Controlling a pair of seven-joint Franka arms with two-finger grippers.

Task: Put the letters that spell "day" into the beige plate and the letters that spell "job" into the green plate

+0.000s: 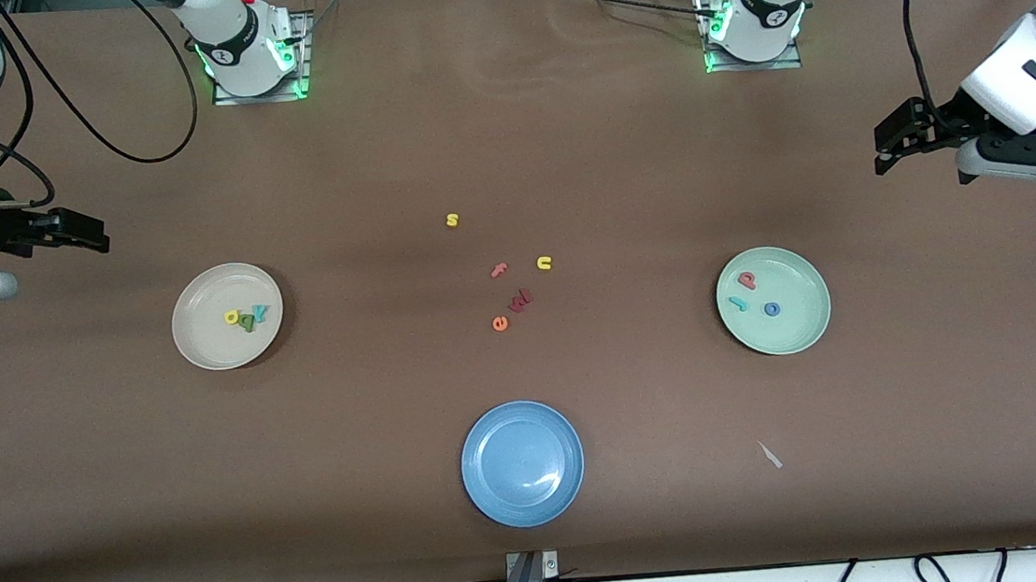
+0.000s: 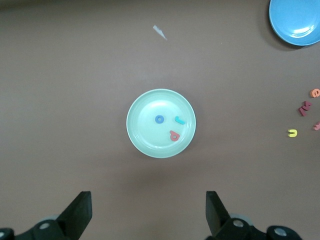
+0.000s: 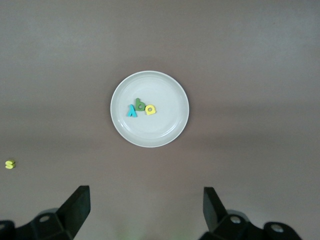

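1. looking down from the front view, the letters that spell "day" [image 1: 245,317] lie together in the beige plate [image 1: 204,351] toward the right arm's end of the table, and the letters that spell "job" [image 1: 751,294] lie in the green plate [image 1: 798,327] toward the left arm's end. the left gripper [image 1: 886,151] and right gripper [image 1: 96,232] hang high at the table's two ends, both empty.
2. in the left wrist view, the left gripper [image 2: 149,210] stands spread wide over bare table beside the green plate [image 2: 140,135], which holds the j, o and b.
3. in the right wrist view, the right gripper [image 3: 146,206] is likewise released, and the beige plate [image 3: 165,132] holds d, a and y.
4. judging by this, the sorting looks done; the next move calls only for staying clear.
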